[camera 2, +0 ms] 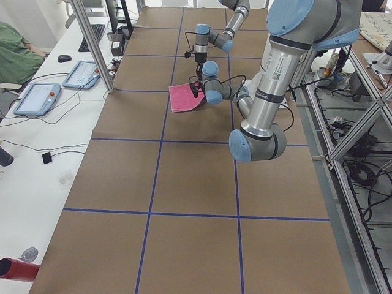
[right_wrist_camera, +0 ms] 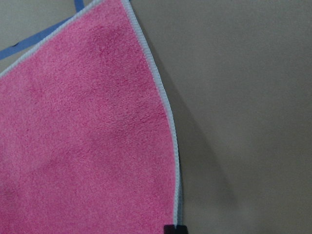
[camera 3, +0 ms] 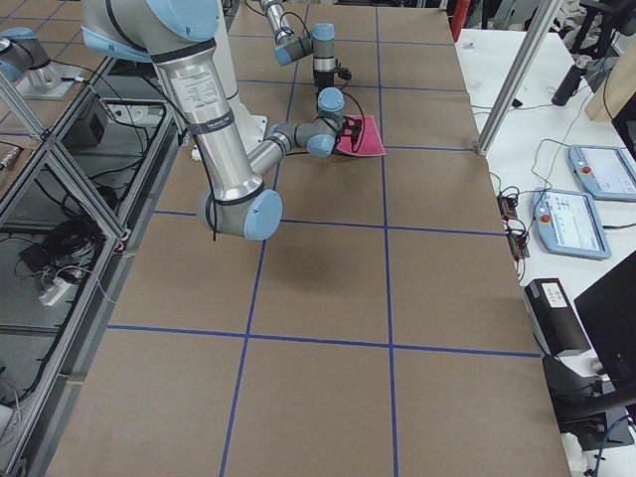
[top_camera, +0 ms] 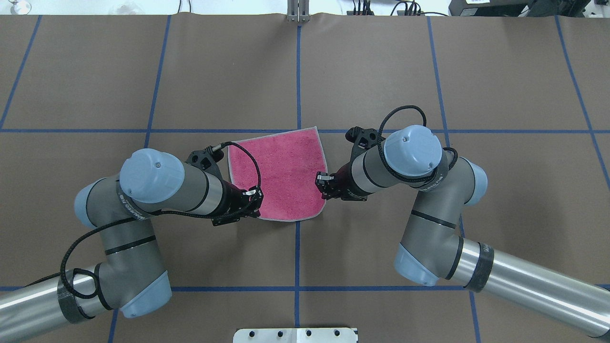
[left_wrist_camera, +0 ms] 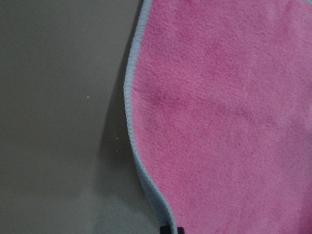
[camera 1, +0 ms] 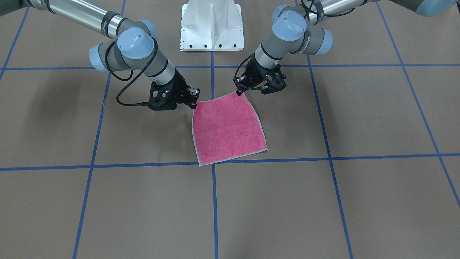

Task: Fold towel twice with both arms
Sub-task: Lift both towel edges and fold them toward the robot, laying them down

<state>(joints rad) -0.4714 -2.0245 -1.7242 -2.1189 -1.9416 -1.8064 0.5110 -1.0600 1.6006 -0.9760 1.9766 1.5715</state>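
The towel [camera 1: 228, 127] lies pink face up near the table's middle. Its far edge rests on the brown surface and its edge nearest the robot is raised. It also shows in the overhead view [top_camera: 279, 176]. My left gripper [camera 1: 238, 93] is shut on one raised corner, on the left in the overhead view [top_camera: 256, 206]. My right gripper [camera 1: 196, 104] is shut on the other raised corner [top_camera: 324, 189]. The left wrist view [left_wrist_camera: 224, 122] and the right wrist view [right_wrist_camera: 83, 136] show the pink cloth with its light edging running down to a dark fingertip at the bottom edge.
The white pedestal base [camera 1: 212, 27] stands behind the towel on the robot's side. Blue tape lines [camera 1: 214, 201] grid the brown table. A side desk with tablets [camera 2: 37, 98] and a seated person [camera 2: 18, 58] lie beyond the table's far edge.
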